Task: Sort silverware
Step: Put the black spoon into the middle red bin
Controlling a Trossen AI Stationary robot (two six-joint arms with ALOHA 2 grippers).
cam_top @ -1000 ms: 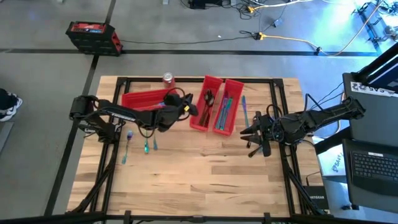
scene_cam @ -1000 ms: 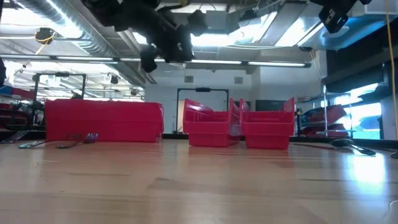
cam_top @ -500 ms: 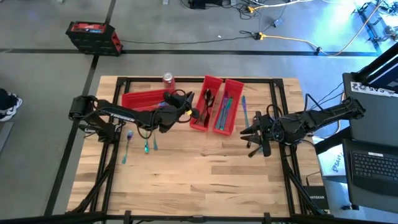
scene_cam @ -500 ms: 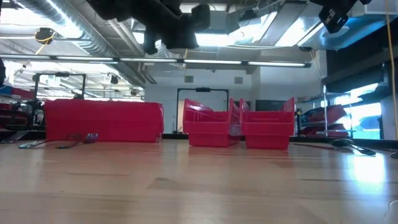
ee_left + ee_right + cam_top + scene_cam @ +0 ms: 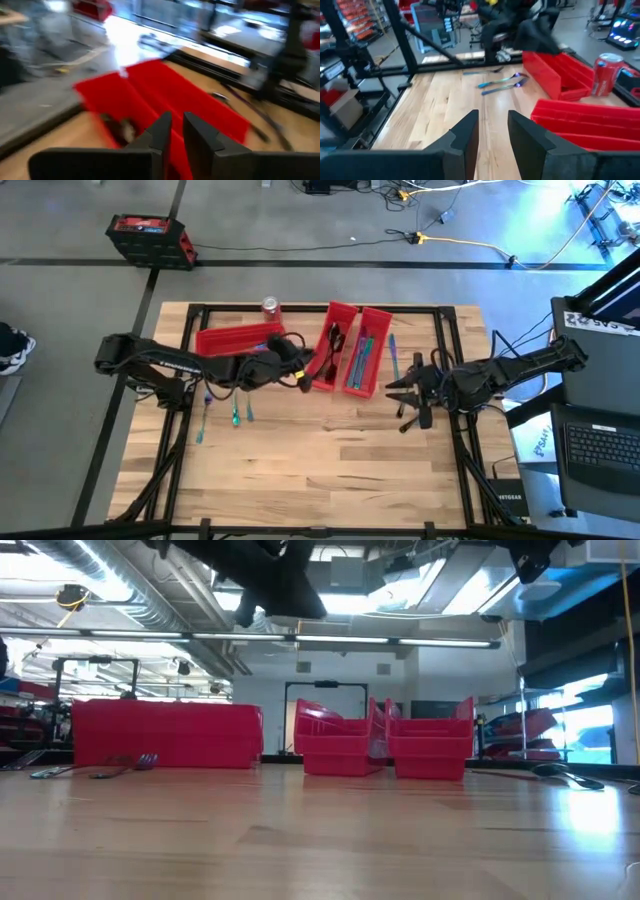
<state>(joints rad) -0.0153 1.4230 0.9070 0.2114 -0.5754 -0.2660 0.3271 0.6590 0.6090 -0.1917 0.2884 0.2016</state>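
Several slender blue-teal pieces of silverware (image 5: 235, 413) lie flat on the wooden table at the left; the right wrist view shows them too (image 5: 502, 82). More silverware lies in the two red bins (image 5: 348, 350) at the far middle, with dark spoons (image 5: 120, 127) in the left one. My left gripper (image 5: 306, 378) hangs shut above that bin's near end, and nothing shows between its fingers (image 5: 165, 125). My right gripper (image 5: 493, 127) hovers open to the right of the bins (image 5: 398, 395), holding nothing.
A third red bin (image 5: 235, 338) lies crosswise at the far left, with a red soda can (image 5: 269, 306) behind it. Loose blue silverware (image 5: 393, 355) lies just right of the two bins. The near half of the table (image 5: 320, 470) is bare wood.
My left gripper has risen and drifted a little toward the table's near edge by the bins, rolling its wrist as it went. Its fingers look the same. My right gripper has rolled slightly in place.
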